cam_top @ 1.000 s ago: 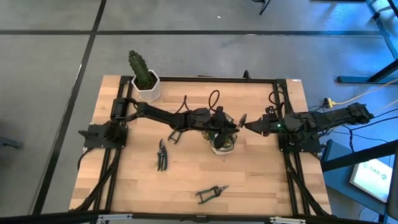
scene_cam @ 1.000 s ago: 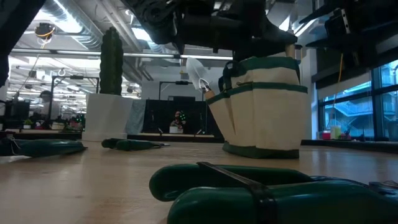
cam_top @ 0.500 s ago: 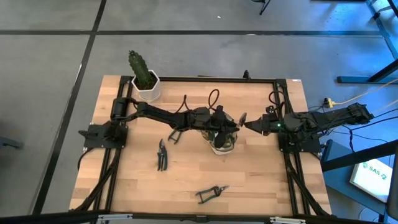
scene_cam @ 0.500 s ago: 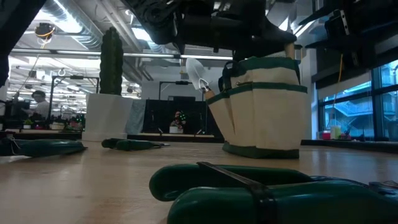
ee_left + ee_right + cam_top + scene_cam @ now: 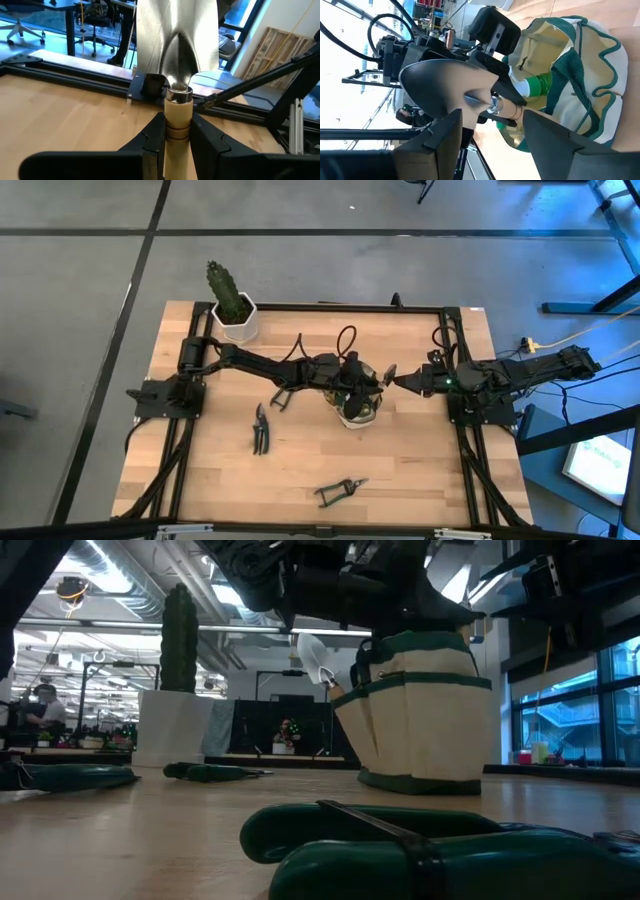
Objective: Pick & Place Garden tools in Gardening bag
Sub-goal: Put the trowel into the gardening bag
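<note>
1. I have the desk (image 5: 420,460) under both arms; the gardening bag (image 5: 358,406) stands near its middle, directly beneath my left pincer (image 5: 178,131), with the cactus pot (image 5: 237,323) well off toward the left arm's base.
2. The left pincer is clamped on the wooden handle of a silver trowel (image 5: 177,45); the trowel's long axis runs straight out along the fingers, blade leading away from the wrist.
3. My judgement: the coming move turns on that axis. The bag's mouth lies below the pincer, so the handle end should go down into it, and the left arm is plainly the nearer one.
4. The right pincer (image 5: 392,375) waits just beside the bag on its far side from the left arm, fingers spread and empty, looking at the trowel blade and the bag's scalloped rim.
5. A green spray bottle (image 5: 538,84) shows inside the bag in the right wrist view.
6. On the desk behind the left pincer lie pruning shears (image 5: 260,428), a dark tool (image 5: 281,396) and further shears (image 5: 338,491).
7. Hidden: from above the arm covers the bag's mouth, so I cannot tell how much of the handle is in.
</note>
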`<state>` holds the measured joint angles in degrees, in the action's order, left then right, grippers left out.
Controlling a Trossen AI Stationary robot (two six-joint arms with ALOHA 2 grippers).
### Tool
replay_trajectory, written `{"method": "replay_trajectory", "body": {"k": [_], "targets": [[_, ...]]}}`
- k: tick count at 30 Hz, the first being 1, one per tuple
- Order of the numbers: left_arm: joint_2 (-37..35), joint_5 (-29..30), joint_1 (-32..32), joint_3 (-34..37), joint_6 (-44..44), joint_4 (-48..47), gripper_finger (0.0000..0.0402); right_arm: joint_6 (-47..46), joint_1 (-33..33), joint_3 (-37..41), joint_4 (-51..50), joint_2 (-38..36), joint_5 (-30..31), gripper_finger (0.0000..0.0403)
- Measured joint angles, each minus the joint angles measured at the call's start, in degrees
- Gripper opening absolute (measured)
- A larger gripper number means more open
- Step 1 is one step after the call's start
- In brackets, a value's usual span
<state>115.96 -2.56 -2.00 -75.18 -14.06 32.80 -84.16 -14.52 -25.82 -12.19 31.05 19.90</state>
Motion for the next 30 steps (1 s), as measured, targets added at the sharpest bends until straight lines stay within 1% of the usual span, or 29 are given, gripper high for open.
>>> {"method": "replay_trajectory", "body": {"k": [5,7,13,18,20,22,25,30], "targets": [[0.0,-0.58,0.0,-0.42,-1.55,3.35,0.0058,0.64,-0.02,0.0,1.14,0.0,0.0,0.0213],[0.0,-0.6,0.0,-1.68,-1.2,1.89,0.0058,1.07,-0.01,0.0,1.64,0.0,0.01,0.0213],[-0.02,0.4,-0.02,-5.55,2.51,-6.4,0.0058,2.14,-0.02,0.0,1.68,0.0,0.0,0.0213],[-0.02,0.81,-0.55,-6.54,2.02,-6.72,0.0058,2.36,0.0,-0.02,1.48,-0.11,-0.53,0.0213],[-0.02,1.51,-0.91,-6.54,0.94,-6.75,0.0058,2.06,-0.03,-0.02,-0.43,-0.87,-2.0,0.0213],[-0.02,2.26,-1.38,-6.54,0.39,-5.97,0.0058,1.4,-0.26,-0.02,-2.99,-2.0,-2.18,0.021],[-0.02,3.51,-1.88,-6.54,-0.65,-3.5,0.0058,1.11,-0.31,-0.02,-6.55,-4.08,-1.68,0.0203],[-0.02,3.31,-2.62,-6.54,-1.25,-1.29,0.0058,1.03,-0.31,-0.02,-10.92,-6.25,-0.61,0.0192]]}}
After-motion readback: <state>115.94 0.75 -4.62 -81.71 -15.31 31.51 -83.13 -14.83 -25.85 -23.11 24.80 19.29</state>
